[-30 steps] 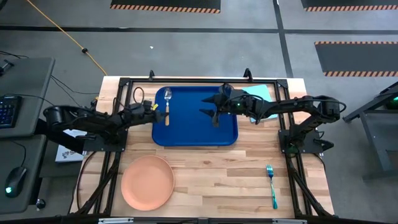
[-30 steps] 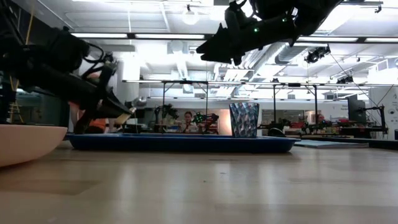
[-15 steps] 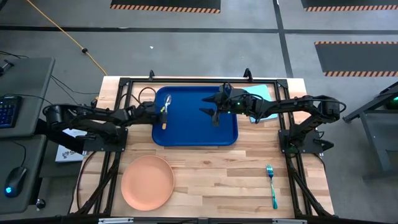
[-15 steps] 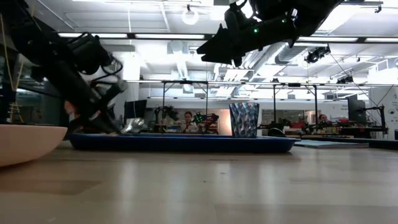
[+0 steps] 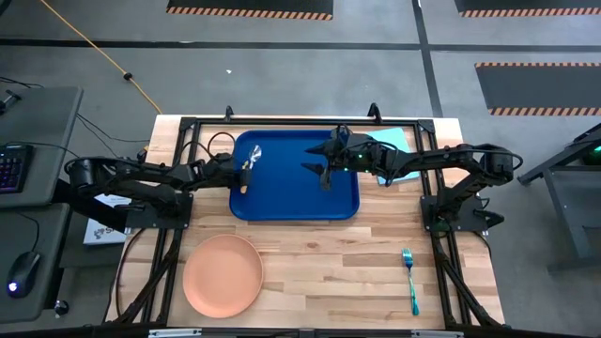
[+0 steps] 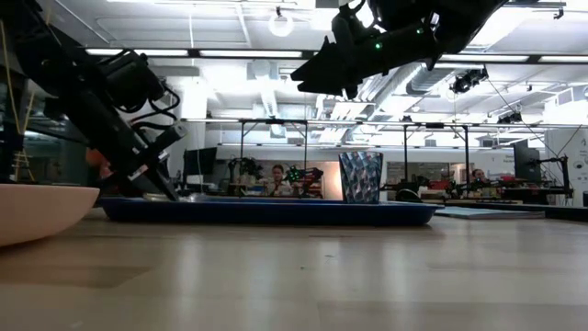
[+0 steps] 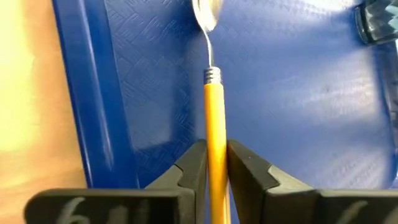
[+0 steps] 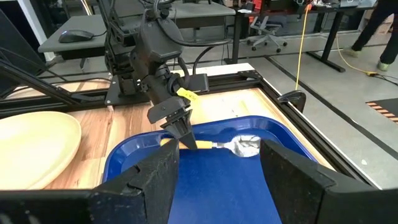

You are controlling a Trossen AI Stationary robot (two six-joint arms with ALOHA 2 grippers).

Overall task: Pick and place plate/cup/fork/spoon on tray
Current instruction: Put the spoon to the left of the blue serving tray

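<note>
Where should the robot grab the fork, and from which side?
The fork lies flat and alone on the table's front right, tines toward the tray, handle toward the front edge. Probably best to grip mid-handle from straight above, fingers across its slim width. The right gripper, open over the tray, is on that side; the left gripper holds the spoon.

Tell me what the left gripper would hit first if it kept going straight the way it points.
Probably the tray floor. The left gripper, shut on the spoon, angles down at the tray's left end, the spoon bowl ahead of it. The cup sits beyond and off to one side, though depth is unclear.
</note>
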